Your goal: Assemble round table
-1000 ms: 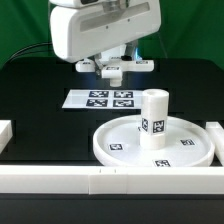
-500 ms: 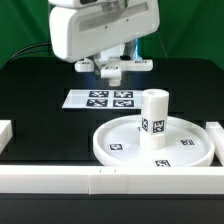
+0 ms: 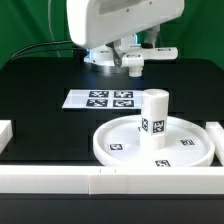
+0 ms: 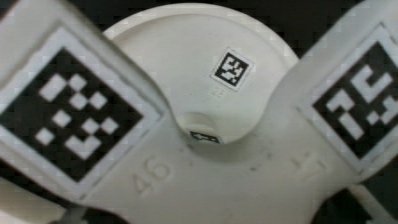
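Observation:
The large rimmed round disc (image 3: 120, 145) lies on the black table at the front right of the exterior view. The short cylinder leg (image 3: 153, 118) stands upright on it, near its middle. My gripper (image 3: 133, 66) hangs above the table behind the disc and is shut on the flat cross-shaped piece (image 3: 150, 51), held level in the air. In the wrist view the cross-shaped piece (image 4: 231, 175) fills the frame with a tagged arm on each side. White tagged parts (image 4: 187, 45) show between its arms; I cannot tell disc from leg there.
The marker board (image 3: 100, 99) lies flat on the table, below the gripper and slightly to the exterior view's left. Long white border rails run along the front (image 3: 60, 181), with a block at the left edge (image 3: 5, 135) and one at the right edge (image 3: 214, 136).
The arm has moved to the exterior view's right with the cross-shaped piece still in the gripper. The disc and leg have not moved.

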### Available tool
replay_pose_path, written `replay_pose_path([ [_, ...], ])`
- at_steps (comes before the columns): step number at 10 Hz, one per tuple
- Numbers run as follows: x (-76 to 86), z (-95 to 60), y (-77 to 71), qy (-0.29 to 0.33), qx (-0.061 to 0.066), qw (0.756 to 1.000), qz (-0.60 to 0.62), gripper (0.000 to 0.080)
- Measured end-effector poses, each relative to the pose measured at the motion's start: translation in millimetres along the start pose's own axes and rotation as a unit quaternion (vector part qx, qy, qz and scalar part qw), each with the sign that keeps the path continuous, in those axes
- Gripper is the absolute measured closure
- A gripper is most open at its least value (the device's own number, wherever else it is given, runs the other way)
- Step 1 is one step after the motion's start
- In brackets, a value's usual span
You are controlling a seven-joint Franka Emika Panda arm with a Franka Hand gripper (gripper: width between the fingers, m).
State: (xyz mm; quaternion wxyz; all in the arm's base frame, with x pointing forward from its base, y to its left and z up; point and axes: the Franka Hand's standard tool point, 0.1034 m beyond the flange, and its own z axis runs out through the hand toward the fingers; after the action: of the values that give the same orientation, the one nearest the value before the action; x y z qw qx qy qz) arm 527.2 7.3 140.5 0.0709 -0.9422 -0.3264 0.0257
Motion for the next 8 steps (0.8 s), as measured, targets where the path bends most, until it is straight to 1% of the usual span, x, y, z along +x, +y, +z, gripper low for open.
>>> replay_pose_path([
  [1, 2.1, 0.4, -1.1, -0.001, -0.001, 1.0, -0.003, 0.0347],
  [2, 13.3, 1.7, -5.2, 0.0, -0.002, 1.0, -0.016, 0.0347],
  [3, 30.3, 2.7, -6.0, 0.001, -0.006, 0.999, -0.031, 0.0347],
  [4, 43.0, 6.1, -6.7, 0.003, -0.005, 0.999, -0.041, 0.0347],
  [5, 50.0, 9.2, -7.9, 0.004, -0.003, 0.999, -0.048, 0.0347],
  [8, 45.8, 10.6, -5.3, 0.005, -0.005, 0.999, -0.042, 0.0347],
])
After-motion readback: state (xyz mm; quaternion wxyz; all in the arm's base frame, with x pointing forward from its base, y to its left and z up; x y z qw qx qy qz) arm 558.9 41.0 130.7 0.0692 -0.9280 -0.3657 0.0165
